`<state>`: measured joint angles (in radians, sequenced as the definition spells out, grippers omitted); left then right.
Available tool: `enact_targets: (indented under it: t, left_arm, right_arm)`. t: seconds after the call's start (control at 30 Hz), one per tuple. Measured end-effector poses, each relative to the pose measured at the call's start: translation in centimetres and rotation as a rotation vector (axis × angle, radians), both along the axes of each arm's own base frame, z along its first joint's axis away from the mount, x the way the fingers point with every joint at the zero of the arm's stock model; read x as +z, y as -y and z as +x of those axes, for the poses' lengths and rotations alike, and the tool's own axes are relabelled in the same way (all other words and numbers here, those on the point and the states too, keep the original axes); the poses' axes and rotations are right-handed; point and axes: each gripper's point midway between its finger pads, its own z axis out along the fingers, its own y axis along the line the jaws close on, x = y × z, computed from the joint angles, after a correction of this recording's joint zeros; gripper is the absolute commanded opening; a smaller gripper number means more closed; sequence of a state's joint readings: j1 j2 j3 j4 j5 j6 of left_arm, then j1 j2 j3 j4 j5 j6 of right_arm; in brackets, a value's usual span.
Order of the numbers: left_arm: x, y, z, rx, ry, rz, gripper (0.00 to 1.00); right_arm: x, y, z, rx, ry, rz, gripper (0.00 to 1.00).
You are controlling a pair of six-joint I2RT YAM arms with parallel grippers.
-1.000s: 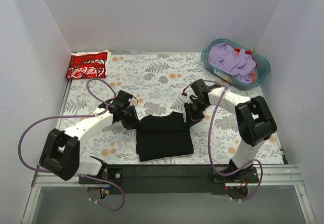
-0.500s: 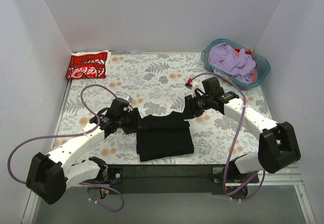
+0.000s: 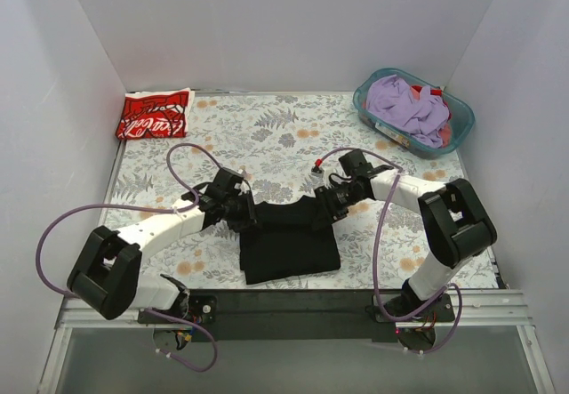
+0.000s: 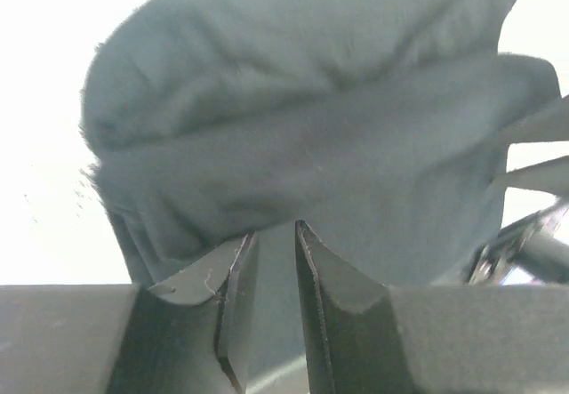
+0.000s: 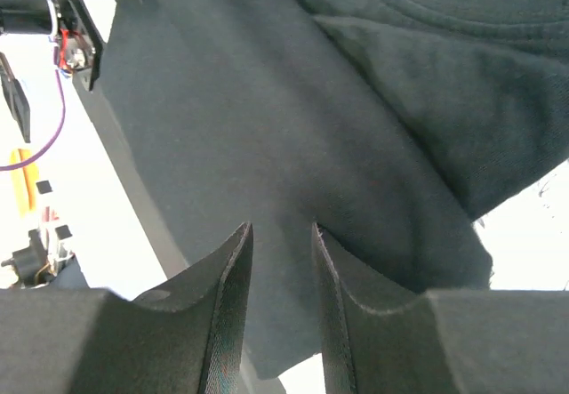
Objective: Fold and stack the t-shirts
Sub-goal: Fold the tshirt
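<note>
Flowered surface (image 3: 284,136) below me. The big black t-shirt (image 3: 289,243) lies folded at six o'clock, by the near edge. The red t-shirt (image 3: 153,115) sits folded at eleven o'clock, well apart. My left fingers (image 4: 233,287) are parted near the black t-shirt's ten o'clock corner; my right fingers (image 5: 227,296) are parted near its two o'clock corner.

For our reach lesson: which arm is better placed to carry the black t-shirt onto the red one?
Left, probably: the red t-shirt lies far left, on the left gripper's side of the black t-shirt.
</note>
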<state>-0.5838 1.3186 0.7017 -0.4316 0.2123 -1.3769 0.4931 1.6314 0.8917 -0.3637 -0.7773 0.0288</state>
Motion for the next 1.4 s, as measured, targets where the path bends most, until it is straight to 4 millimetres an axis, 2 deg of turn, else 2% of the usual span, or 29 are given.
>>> enact_targets:
  t: [0.1, 0.23, 0.37, 0.53, 0.7, 0.83, 0.97, 1.17, 1.27, 1.4]
  left_arm:
    - [-0.6, -0.8, 1.7, 0.065, -0.002, 0.0, 0.21]
    - [-2.1, -2.6, 3.5, 0.163, -0.045, 0.009, 0.2]
    - [-3.3, -2.9, 3.7, 0.19, -0.091, 0.007, 0.2]
    - [-3.3, -2.7, 3.9, 0.19, -0.105, -0.015, 0.2]
    - [-3.3, -2.8, 4.0, 0.195, -0.11, -0.024, 0.2]
    - [-3.3, -3.1, 4.2, 0.205, -0.112, -0.029, 0.2]
    - [-3.3, -3.6, 4.5, 0.227, -0.122, -0.042, 0.2]
    - [-3.3, -4.0, 4.7, 0.246, -0.144, -0.072, 0.22]
    - [-3.2, -3.9, 4.8, 0.243, -0.149, -0.083, 0.26]
    - [-2.5, -3.8, 5.3, 0.237, -0.136, -0.088, 0.34]
  right_arm:
    - [-0.7, -0.3, 0.2, 0.009, -0.02, -0.008, 0.38]
    - [-0.2, -1.1, 0.4, 0.045, 0.009, 0.008, 0.38]
    - [0.0, -1.9, 0.1, 0.081, 0.029, 0.017, 0.38]
    - [-0.6, -2.5, 0.5, 0.104, 0.026, 0.01, 0.38]
    - [-1.3, -3.4, 2.9, 0.09, 0.014, 0.008, 0.37]
    - [-1.5, -3.8, 6.6, 0.043, 0.01, 0.029, 0.36]
    - [-3.0, -3.5, 9.7, -0.007, -0.02, 0.046, 0.32]
    - [-3.3, -3.1, 10.2, -0.031, -0.095, 0.11, 0.31]
    - [-3.1, -3.0, 10.3, -0.041, -0.095, 0.106, 0.31]
    - [-1.3, -2.3, 10.8, -0.08, -0.042, 0.092, 0.33]
